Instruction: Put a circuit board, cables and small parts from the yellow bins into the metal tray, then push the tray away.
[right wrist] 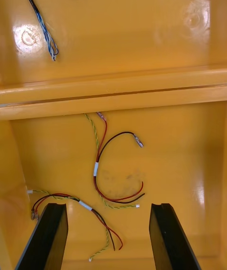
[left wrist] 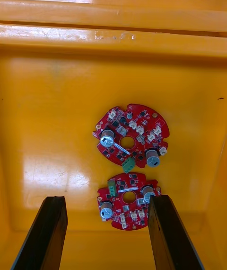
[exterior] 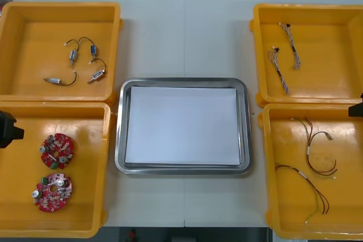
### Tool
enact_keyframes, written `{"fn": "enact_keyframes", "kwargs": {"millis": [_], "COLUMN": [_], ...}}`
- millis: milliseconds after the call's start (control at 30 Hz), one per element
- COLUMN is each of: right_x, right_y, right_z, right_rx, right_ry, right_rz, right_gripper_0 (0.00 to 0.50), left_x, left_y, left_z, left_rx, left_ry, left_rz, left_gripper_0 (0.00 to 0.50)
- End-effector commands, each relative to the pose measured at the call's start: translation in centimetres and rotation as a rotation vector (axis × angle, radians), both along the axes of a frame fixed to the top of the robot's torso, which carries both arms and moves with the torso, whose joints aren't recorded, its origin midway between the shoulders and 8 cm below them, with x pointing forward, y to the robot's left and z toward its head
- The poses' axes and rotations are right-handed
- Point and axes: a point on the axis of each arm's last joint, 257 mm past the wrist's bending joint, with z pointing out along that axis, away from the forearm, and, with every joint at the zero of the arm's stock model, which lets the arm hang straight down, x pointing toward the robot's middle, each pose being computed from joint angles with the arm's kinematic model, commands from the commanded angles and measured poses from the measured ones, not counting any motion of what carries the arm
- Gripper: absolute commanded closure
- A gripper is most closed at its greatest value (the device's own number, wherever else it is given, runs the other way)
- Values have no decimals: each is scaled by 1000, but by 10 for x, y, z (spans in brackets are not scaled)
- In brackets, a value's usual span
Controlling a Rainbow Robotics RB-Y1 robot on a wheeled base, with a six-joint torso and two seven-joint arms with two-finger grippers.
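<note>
My left fingers [left wrist: 47, 232] stand wide apart and hold nothing. They hang above the yellow plastic bin [exterior: 17, 208] at the near left corner of the worktop [exterior: 181, 32]. Two round red circuit boards [left wrist: 131, 137] lie flat on that bin's floor, just beside each other. My right fingers [right wrist: 47, 237] are just as wide and empty, above the second yellow bin [exterior: 346, 208] at the near right corner, where thin red and yellow cables [right wrist: 101, 166] lie loose. The far right yellow bin [exterior: 261, 21] holds twisted blue and white cables [exterior: 283, 60]. The far left yellow bin [exterior: 17, 21] holds small metal parts [exterior: 82, 63] on black leads. The shiny metal tray [exterior: 120, 134], white inside, rests mid-worktop between the bins.
</note>
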Motion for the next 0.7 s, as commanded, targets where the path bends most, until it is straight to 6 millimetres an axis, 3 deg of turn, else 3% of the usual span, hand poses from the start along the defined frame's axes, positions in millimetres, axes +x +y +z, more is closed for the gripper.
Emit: {"fn": "enact_keyframes", "kwargs": {"millis": [33,700], "right_x": [-5,-5], "right_y": [-10,-10], "right_z": [2,2], "right_rx": [-51,-51], "right_ry": [9,9], "right_rz": [18,18], "right_gripper_0": [0,0], "left_x": [-1,-1], "left_y": [10,10], "left_z": [12,12], "left_rx": [76,76], "left_ry": [-21,-21], "left_rz": [-57,-57], "left_gripper_0": [0,0]}}
